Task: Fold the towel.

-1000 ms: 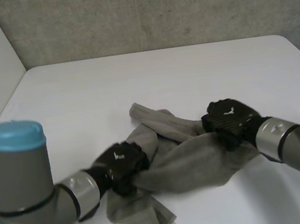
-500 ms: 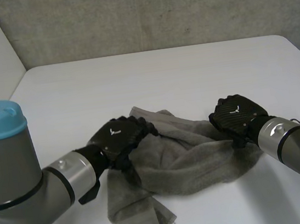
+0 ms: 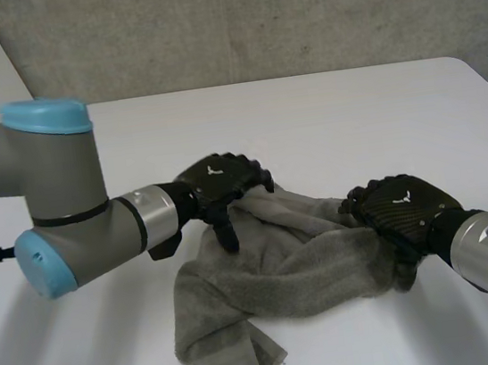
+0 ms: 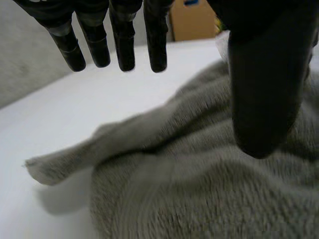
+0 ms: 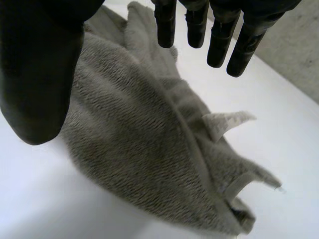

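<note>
Head view: the towel (image 3: 283,272) lies crumpled at the near middle of the worktop (image 3: 307,111), so the step in hand looks like finding corners to spread it. The left robot hand (image 3: 221,181) hangs over its far edge, and the right robot hand (image 3: 400,209) is at its right edge.

Left wrist view: the fingers (image 4: 124,40) are straight and spread above the cloth, pinching nothing.

Right wrist view: the fingers (image 5: 219,35) are likewise spread and empty. Next, each hand probably needs to close on a corner.

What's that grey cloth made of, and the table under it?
The towel looks like soft grey terry or fleece: fuzzy ribbed pile, limp folds, a flat hem. The table looks like smooth matt white laminate or painted board, no grain; I cannot tell which.
</note>
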You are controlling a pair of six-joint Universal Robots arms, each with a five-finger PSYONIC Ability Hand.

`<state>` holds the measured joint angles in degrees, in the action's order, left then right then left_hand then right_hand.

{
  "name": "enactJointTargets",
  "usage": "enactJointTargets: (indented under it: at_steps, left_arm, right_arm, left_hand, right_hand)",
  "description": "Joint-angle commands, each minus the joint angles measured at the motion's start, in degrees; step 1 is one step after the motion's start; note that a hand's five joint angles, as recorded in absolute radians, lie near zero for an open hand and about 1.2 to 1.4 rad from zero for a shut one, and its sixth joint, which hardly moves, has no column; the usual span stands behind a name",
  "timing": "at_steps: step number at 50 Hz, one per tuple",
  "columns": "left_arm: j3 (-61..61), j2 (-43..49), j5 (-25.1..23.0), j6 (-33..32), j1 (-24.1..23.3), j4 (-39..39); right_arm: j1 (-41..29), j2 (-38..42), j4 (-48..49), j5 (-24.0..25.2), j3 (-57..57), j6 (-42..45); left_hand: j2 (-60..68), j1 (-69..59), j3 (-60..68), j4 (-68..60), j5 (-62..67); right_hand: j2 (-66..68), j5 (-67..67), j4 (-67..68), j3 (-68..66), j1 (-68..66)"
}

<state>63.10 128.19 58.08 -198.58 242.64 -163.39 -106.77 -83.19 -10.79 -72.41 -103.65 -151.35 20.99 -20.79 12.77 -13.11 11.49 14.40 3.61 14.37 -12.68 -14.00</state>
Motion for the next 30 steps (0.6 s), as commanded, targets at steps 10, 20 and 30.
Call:
enactJointTargets:
  at_steps: [10, 20, 30]
  left_arm:
    - [-4.5, 5.8, 0.4, -8.7, 0.2, 4.5]
    - [-4.1, 6.5, 2.0, -16.6, -0.2, 4.7]
    - [-4.1, 7.2, 2.5, -20.1, -0.9, 4.7]
  right_arm:
    - [3.9, 1.1, 0.0, 3.9, -1.3, 0.2]
    - [3.9, 1.9, 0.1, 3.9, -1.6, 0.2]
    - [3.9, 3.5, 1.1, 3.8, -2.0, 0.2]
  left_hand:
    - [5.9, -6.1, -2.8, 3.1, 5.4]
    - [5.9, -6.1, -2.8, 3.1, 5.4]
    - [4.2, -4.4, -2.8, 3.1, 3.7]
  right_hand:
    - [-4.4, -3.6, -4.4, 2.7, 4.0]
    - [-4.4, -3.6, -4.4, 2.7, 4.0]
    - [-4.4, -3.6, -4.4, 2.7, 4.0]
